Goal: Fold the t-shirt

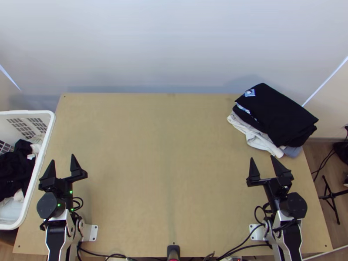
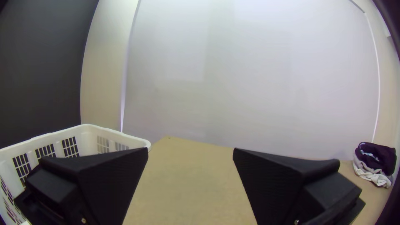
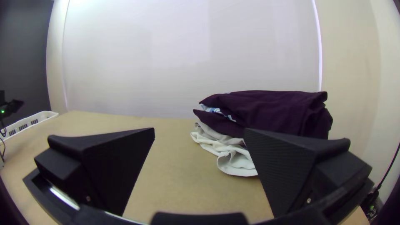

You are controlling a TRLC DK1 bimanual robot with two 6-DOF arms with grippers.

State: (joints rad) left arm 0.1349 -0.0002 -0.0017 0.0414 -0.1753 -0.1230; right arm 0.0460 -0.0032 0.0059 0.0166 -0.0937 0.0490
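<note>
The left end effector and right end effector are both standing released over the desk, fingers spread apart. Beyond the right one, a folded black garment, possibly the t-shirt, is topping a clothes stack. Beside the left, a white laundry basket is holding dark and pale clothing.
</note>
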